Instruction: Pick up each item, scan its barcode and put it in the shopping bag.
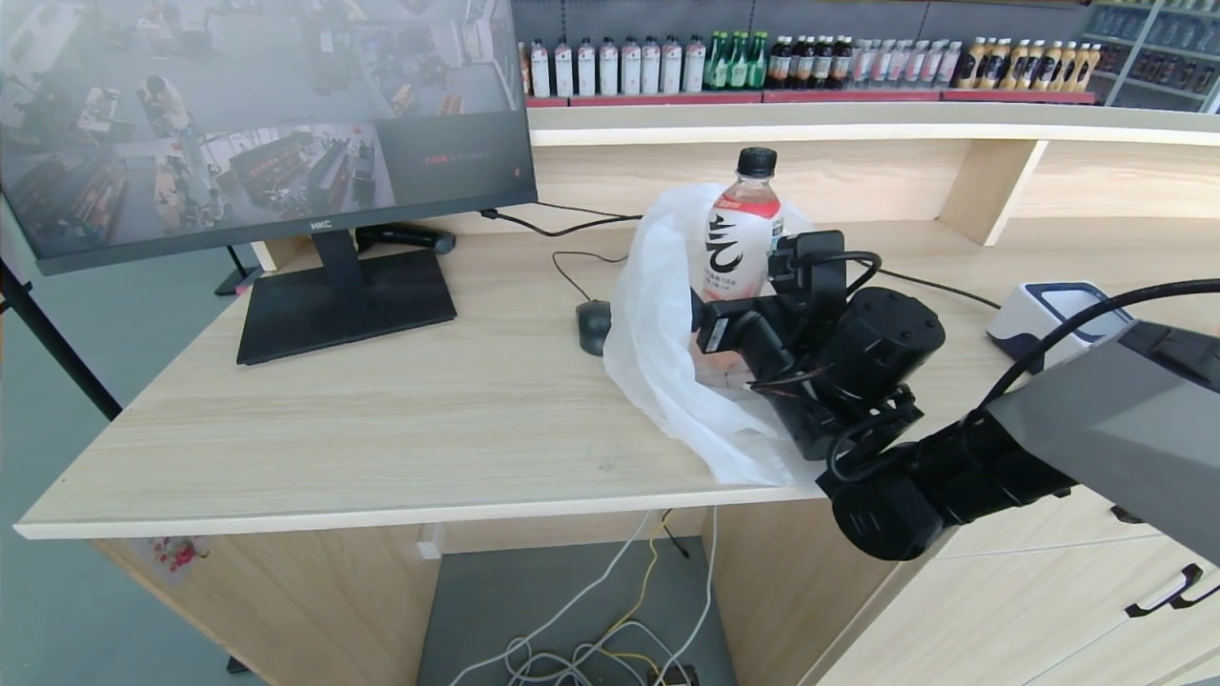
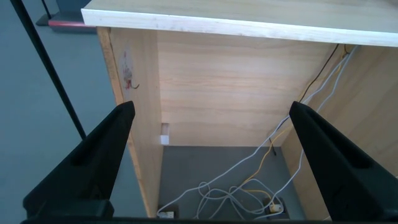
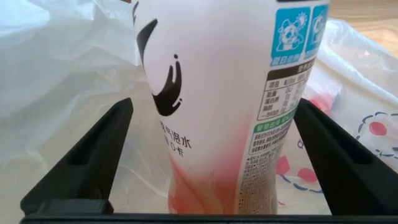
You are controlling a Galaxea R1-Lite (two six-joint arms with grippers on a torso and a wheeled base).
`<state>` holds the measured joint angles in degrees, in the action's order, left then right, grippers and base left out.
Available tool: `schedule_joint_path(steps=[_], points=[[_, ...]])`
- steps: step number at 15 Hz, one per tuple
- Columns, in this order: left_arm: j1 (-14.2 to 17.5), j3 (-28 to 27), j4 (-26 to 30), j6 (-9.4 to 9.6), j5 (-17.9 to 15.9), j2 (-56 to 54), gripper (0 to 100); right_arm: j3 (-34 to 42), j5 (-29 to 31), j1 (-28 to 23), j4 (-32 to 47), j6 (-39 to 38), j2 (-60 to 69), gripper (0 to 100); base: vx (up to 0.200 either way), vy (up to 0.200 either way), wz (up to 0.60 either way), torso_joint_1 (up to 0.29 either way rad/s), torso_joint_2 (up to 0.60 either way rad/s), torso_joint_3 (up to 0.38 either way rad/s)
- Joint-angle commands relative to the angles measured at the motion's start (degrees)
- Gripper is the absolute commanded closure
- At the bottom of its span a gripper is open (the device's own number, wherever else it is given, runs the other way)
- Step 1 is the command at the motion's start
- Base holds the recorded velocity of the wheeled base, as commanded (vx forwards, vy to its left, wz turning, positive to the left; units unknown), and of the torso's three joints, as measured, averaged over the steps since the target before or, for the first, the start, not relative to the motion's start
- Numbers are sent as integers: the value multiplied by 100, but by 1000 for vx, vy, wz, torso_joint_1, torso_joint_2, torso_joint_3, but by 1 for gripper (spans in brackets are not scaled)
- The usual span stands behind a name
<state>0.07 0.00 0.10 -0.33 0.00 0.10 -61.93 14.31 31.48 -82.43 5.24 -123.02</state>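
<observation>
On the pale wooden counter [image 1: 429, 410], right of centre and reaching to its near edge: a white plastic shopping bag [image 1: 648, 324], crumpled and open. Standing upright in the bag: a bottle [image 1: 742, 243] with a black cap and a white, black and pink label, lower half sunk among the plastic folds, neck and cap well above them. Beside the bottle's base inside the bag, in the right wrist view: the bag's own pink and blue print [image 3: 373, 137], not clear enough to say more.

Right gripper [image 3: 214, 106] level with the lower part of the bottle, reaching into the bag from the right. Fingers [image 3: 93, 155] spread wide, one on either side of the bottle, with bag visible in the gap at one side; not clamped on it.

Left gripper [image 2: 211, 109] above counter height, facing the open space beneath the counter, loose cables [image 2: 236, 193] on the floor there. Fingers apart, nothing between them.

Just left of the bag: a dark mouse [image 1: 593, 326]. Far left: a monitor [image 1: 257, 124] on a black stand. Right of the bag, well apart from it: a white and blue scanner [image 1: 1044, 310]. Beyond the counter's raised back ledge: a shelf of drinks [image 1: 810, 62].
</observation>
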Motion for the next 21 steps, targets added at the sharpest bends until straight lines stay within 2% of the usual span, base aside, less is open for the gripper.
schedule_joint_path(steps=[1, 3, 5, 8, 12, 14, 20, 21], points=[[1, 0, -1, -2, 0, -1, 0, 234, 10, 16, -10, -6, 313, 0, 0, 0, 0, 0, 0, 0], [1, 0, -1, -2, 0, -1, 0, 867, 10, 87, -45, -6, 788, 0, 0, 0, 0, 0, 0, 0], [1, 0, -1, 15, 0, -1, 0, 1174, -25, 113, -18, -6, 1201, 0, 0, 0, 0, 0, 0, 0], [1, 0, -1, -2, 0, -1, 0, 2457, -51, 60, 17, -6, 2396, 0, 0, 0, 0, 0, 0, 0], [-7, 0, -1, 15, 0, -1, 0, 3662, -350, 96, 184, -32, 3609, 0, 0, 0, 0, 0, 0, 0], [1, 0, -1, 15, 0, -1, 0, 3837, -517, 122, 175, 3, 3890, 0, 0, 0, 0, 0, 0, 0], [1, 0, -1, -2, 0, -1, 0, 3890, -491, 113, 113, 82, 4005, 0, 0, 0, 0, 0, 0, 0], [1, 0, -1, -11, 0, -1, 0, 3908, -500, 113, 113, 82, 3996, 0, 0, -200, 0, 2, 2, 7]])
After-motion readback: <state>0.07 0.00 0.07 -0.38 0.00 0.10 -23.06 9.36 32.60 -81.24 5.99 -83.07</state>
